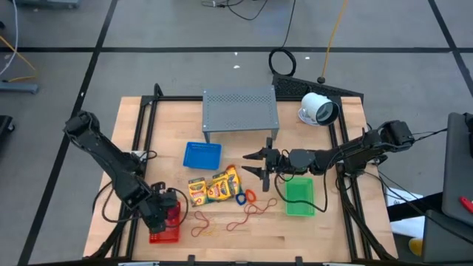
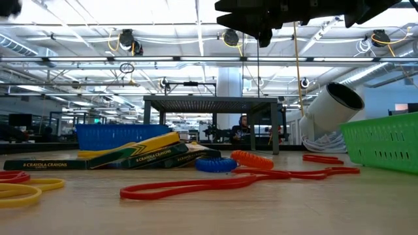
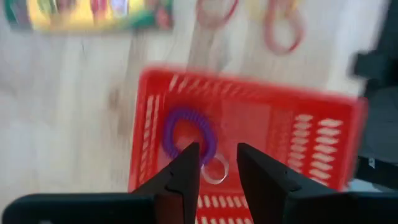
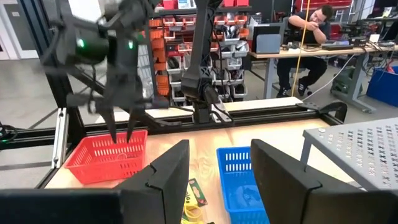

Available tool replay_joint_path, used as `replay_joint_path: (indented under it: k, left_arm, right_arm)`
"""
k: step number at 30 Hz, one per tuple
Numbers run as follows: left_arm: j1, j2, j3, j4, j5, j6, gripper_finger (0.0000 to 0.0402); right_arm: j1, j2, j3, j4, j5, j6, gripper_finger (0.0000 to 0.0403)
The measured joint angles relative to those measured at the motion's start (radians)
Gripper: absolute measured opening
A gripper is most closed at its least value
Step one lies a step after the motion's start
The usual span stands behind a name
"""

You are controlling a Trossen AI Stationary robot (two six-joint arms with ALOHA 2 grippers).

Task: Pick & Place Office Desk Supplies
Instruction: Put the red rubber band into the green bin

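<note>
The left pincer (image 3: 217, 168) is hanging just above the red basket (image 3: 292, 130), fingers slightly apart and holding nothing; the purple coil band (image 3: 186, 132) is lying inside the basket directly beneath. The right pincer (image 1: 255, 164), fingers apart, is hovering at three o'clock of the crayon packs (image 1: 214, 186).

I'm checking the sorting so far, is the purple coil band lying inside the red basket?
Yes, the left wrist view shows the purple coil band lying on the floor of the red basket, just beyond the left gripper.
</note>
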State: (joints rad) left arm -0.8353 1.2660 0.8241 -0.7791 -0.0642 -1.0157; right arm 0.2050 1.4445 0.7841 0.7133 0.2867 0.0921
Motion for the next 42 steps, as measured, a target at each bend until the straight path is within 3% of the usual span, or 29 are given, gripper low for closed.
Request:
replay_joint_path:
  k: [4, 9, 15, 20, 32, 42]
  left_arm:
    - [0.006, -0.01, 0.101, -0.09, -0.101, 0.067, 0.0117]
    - [0.017, -0.006, 0.155, -0.057, -0.181, 0.181, 0.0117]
    - [0.089, 0.064, 0.166, -0.022, -0.172, 0.345, 0.0118]
    - [0.153, 0.141, 0.167, -0.004, -0.094, 0.45, 0.0118]
    - [0.194, 0.266, 0.167, 0.138, -0.084, 0.608, 0.0118]
    - [0.219, 0.356, 0.167, 0.223, -0.014, 0.657, 0.0118]
  right_arm:
    - [0.0, 0.0, 0.0, 0.0, 0.0, 0.0, 0.016]
    - [0.0, 0.0, 0.0, 0.0, 0.0, 0.0, 0.016]
    - [0.0, 0.0, 0.0, -0.004, 0.0, 0.0, 0.016]
    - [0.0, 0.0, 0.0, -0.008, 0.0, 0.0, 0.016]
    - [0.0, 0.0, 0.0, -0.015, 0.0, 0.0, 0.016]
    - [0.0, 0.0, 0.0, -0.016, 0.0, 0.0, 0.016]
